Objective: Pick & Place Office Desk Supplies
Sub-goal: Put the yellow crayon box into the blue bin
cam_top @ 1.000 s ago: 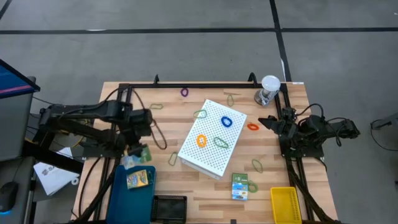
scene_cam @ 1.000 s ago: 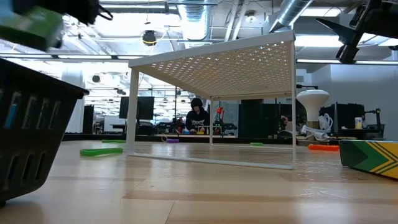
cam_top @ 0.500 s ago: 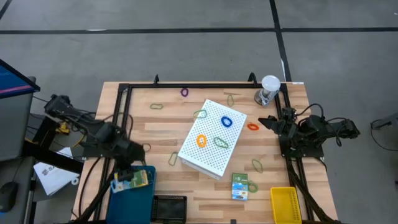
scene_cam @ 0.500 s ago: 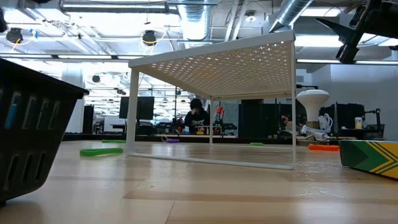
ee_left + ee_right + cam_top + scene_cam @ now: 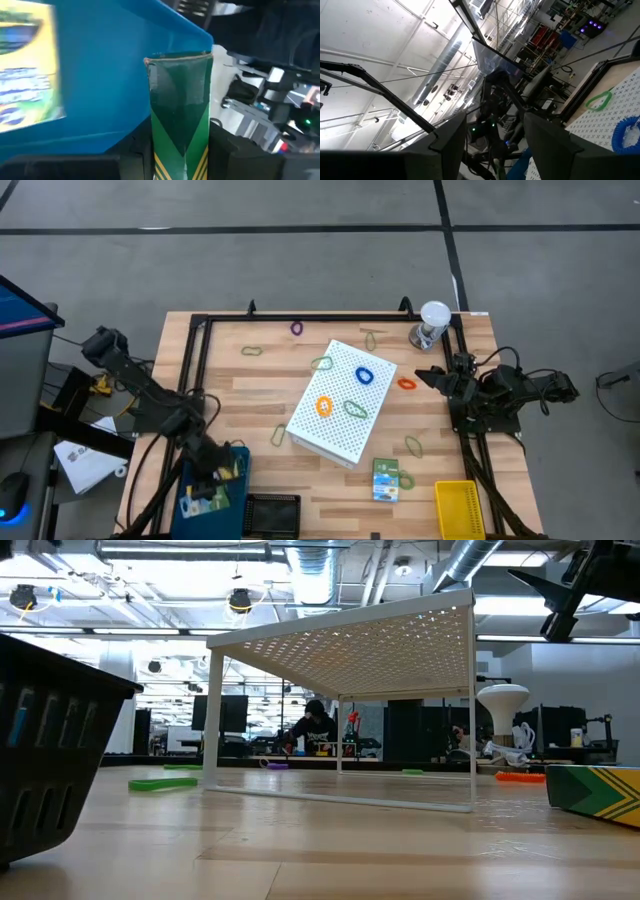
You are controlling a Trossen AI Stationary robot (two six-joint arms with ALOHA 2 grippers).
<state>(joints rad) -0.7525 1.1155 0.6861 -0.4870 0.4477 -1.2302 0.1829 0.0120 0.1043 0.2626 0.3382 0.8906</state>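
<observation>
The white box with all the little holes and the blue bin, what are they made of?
The white box looks like thin painted metal: flat sheets, sharp edges and rows of tiny punched holes, though stiff plastic is possible. The blue bin looks like smooth moulded plastic, one even colour with a slight shine.

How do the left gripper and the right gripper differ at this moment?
The left gripper is shut on a green card box, while the right gripper is open and empty. The left gripper reaches down over the blue bin; the right gripper waits at the table's right edge, near an orange rubber band. Both are dark and two-fingered.
</observation>
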